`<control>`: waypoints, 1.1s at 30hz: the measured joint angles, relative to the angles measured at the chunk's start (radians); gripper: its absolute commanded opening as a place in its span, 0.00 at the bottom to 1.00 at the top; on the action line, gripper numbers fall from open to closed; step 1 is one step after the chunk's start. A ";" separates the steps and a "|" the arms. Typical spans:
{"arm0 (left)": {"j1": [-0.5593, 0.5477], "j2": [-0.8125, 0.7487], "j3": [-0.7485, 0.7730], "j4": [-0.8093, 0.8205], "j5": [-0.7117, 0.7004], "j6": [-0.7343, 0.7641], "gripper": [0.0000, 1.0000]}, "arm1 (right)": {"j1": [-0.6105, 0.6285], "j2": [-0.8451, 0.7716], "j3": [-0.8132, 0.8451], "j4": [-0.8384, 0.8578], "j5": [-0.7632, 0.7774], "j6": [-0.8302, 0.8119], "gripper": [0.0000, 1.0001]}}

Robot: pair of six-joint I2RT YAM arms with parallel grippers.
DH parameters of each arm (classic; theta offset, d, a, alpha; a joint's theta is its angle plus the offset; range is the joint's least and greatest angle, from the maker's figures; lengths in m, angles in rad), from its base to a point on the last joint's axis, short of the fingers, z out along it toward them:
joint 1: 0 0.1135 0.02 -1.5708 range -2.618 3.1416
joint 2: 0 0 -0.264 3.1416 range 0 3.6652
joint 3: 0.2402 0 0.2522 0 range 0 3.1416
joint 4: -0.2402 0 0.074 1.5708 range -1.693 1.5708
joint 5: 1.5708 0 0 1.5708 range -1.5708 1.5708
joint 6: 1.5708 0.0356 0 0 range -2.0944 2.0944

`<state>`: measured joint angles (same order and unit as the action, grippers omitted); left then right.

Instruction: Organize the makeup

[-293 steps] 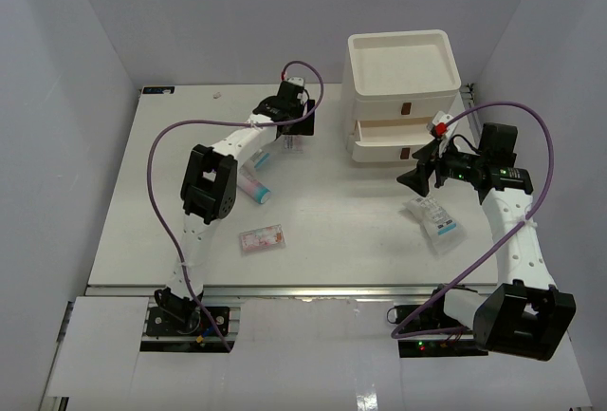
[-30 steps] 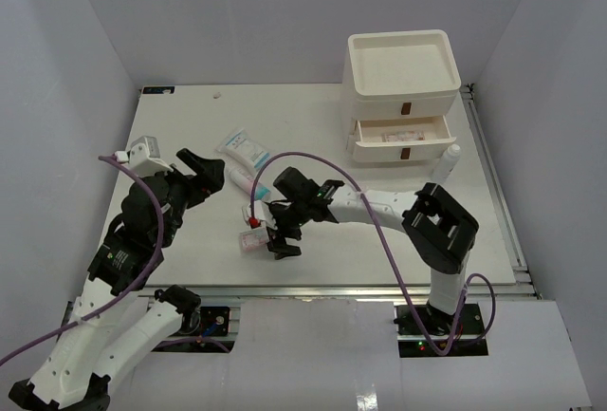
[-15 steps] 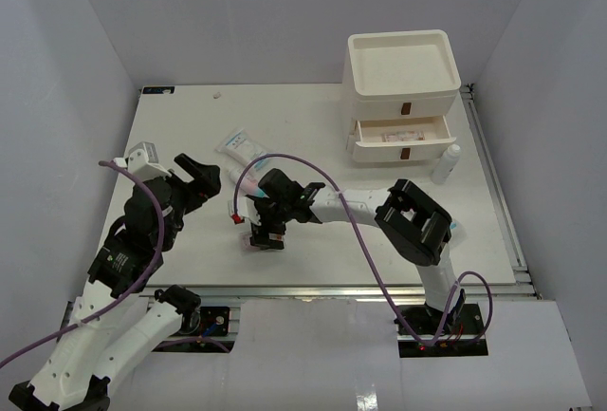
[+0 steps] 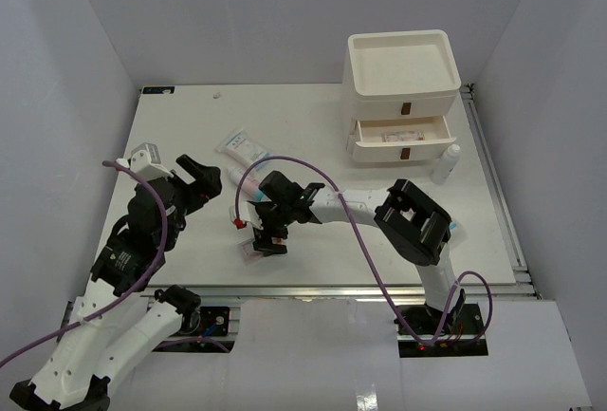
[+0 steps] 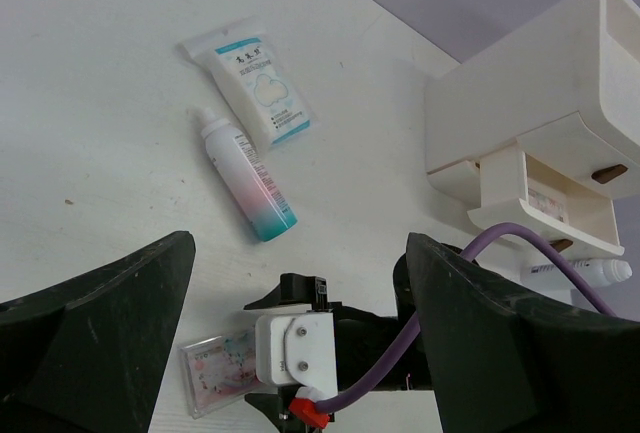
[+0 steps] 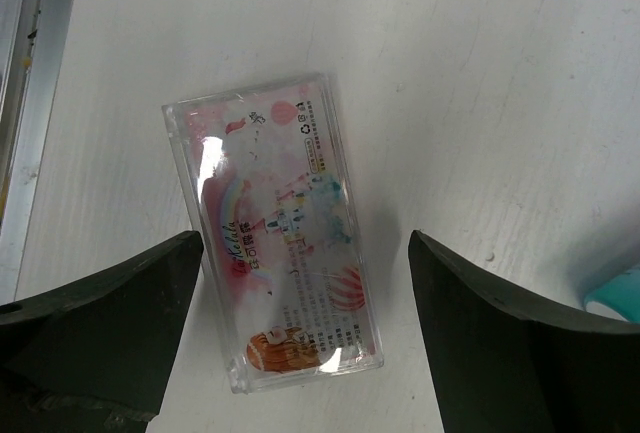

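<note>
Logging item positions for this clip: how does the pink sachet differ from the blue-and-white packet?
The pink sachet sits under the open right gripper near the front edge; the blue-and-white packet lies farther back beside the pink tube, no gripper over it. The sachet is pink-printed, the packet white and blue. Both lie flat.

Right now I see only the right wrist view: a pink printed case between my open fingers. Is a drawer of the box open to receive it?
Observer: Yes, the bottom drawer of the white box is pulled out; a flat printed item lies in it.
Operator: What else is loose on the table?
Observer: A pink tube with teal end and a blue-and-white packet lie side by side beyond your case.
Operator: And the left arm?
Observer: The left gripper hovers open and empty, left of the tube.
</note>
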<state>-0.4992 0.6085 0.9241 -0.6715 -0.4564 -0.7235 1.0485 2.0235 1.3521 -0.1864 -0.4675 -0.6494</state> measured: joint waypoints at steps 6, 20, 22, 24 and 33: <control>0.000 -0.001 -0.001 0.005 0.001 -0.002 0.98 | 0.000 0.000 0.000 -0.052 -0.068 -0.065 0.90; 0.000 -0.011 -0.015 0.014 0.012 -0.011 0.98 | 0.000 -0.001 0.013 -0.156 -0.150 -0.168 0.90; 0.000 -0.009 -0.015 0.014 0.014 -0.011 0.98 | 0.000 -0.002 0.014 -0.170 -0.164 -0.177 0.90; 0.000 -0.009 -0.015 0.014 0.017 -0.011 0.98 | 0.000 -0.004 0.016 -0.185 -0.178 -0.190 0.90; 0.000 -0.010 -0.025 0.019 0.024 -0.017 0.98 | 0.000 -0.022 0.019 -0.209 -0.178 -0.217 0.90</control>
<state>-0.4992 0.5983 0.8992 -0.6530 -0.4328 -0.7405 1.0489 2.0014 1.3712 -0.3952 -0.6459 -0.8661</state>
